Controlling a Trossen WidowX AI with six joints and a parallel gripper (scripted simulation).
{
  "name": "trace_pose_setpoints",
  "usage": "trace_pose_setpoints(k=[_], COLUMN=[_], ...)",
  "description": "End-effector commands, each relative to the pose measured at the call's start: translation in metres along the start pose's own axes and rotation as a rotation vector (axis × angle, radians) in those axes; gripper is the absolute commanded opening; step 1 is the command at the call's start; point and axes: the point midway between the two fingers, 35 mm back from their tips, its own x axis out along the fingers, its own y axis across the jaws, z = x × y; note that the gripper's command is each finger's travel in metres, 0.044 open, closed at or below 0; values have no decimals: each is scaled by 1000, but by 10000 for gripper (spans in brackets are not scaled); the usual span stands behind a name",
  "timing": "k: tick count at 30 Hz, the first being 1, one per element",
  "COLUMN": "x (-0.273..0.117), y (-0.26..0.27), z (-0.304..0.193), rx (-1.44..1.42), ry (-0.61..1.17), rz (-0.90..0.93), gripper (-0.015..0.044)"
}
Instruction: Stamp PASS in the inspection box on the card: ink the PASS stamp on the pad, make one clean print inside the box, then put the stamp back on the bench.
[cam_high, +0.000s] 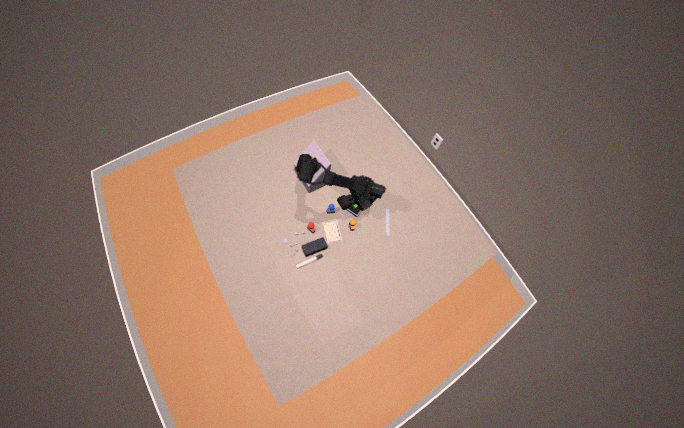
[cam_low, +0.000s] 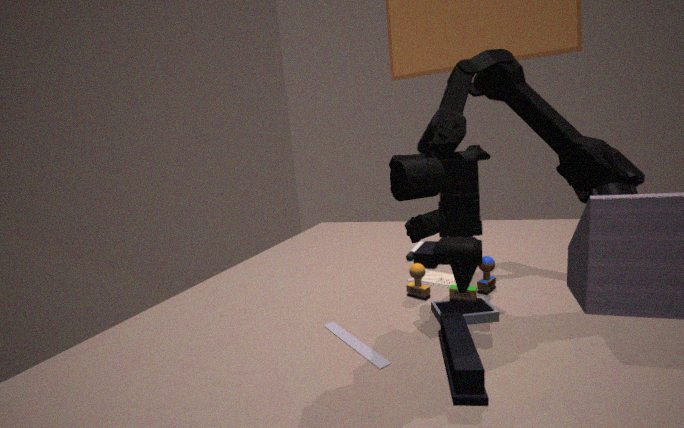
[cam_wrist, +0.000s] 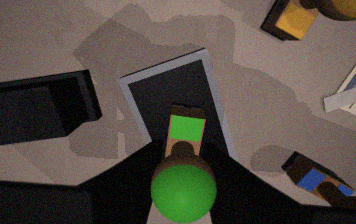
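My gripper (cam_high: 355, 204) (cam_low: 462, 287) (cam_wrist: 182, 148) is shut on the green stamp (cam_low: 462, 293) (cam_wrist: 187, 128) and holds it upright by its handle, green knob up. The stamp's lettering is too small to read. The stamp is over the dark ink pad in its grey tray (cam_low: 481, 317) (cam_wrist: 165, 66); its dark underside is at or just above the pad, and contact cannot be told. The pale card (cam_high: 332, 231) (cam_low: 437, 277) lies flat beyond the tray; any print in its box cannot be made out.
An orange stamp (cam_high: 352, 225) (cam_low: 418, 290) (cam_wrist: 296, 21) and a blue stamp (cam_high: 330, 207) (cam_low: 486, 283) (cam_wrist: 312, 179) stand near the card, a red stamp (cam_high: 311, 227) beyond. A black stapler-like object (cam_low: 461, 358) (cam_wrist: 35, 112) is beside the tray. A ruler (cam_high: 387, 222) (cam_low: 356, 344), black block (cam_high: 314, 246) and marker (cam_high: 307, 261) lie around.
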Motion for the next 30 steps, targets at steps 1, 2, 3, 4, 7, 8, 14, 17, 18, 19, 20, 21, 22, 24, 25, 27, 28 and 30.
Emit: trace_pose_setpoints(k=[1, 2, 3, 4, 7, 8, 14, 17, 18, 19, 20, 21, 22, 24, 25, 27, 28, 30], x=[2, 3, 4, 4, 6, 7, 10, 10, 11, 11, 11, 11, 11, 12, 12, 12, 13, 13], y=[0, 0, 0, 0, -1, -1, -1, -1, -1, -1, -1, -1, -1, -1, -1, -1, -1, -1], z=[0, 0, 0, 0, 0, 0, 0, 0, 0, 0, 0, 0, 0, 0, 0, 0, 0, 0], rx=[-6, -6, -6, -6, -6, -6, -5, -1, 0, 0, 0, 0, 0, 0, 0, 0, 0, 0], ry=[-4, -4, -4, -4, -4, -4, -4, -4, -4, -4, -4, -4, -4, -4, -4, -4, -4, -4], rz=[-3, -3, -3, -3, -3, -3, -4, -4, -4, -4, -4, -4, -4, -4, -4, -4, -4, -4], gripper=[0, 0, 0, 0, 0, 0, 0, 0, 0, 0, 0, 0, 0, 0, 0, 0, 0, 0])
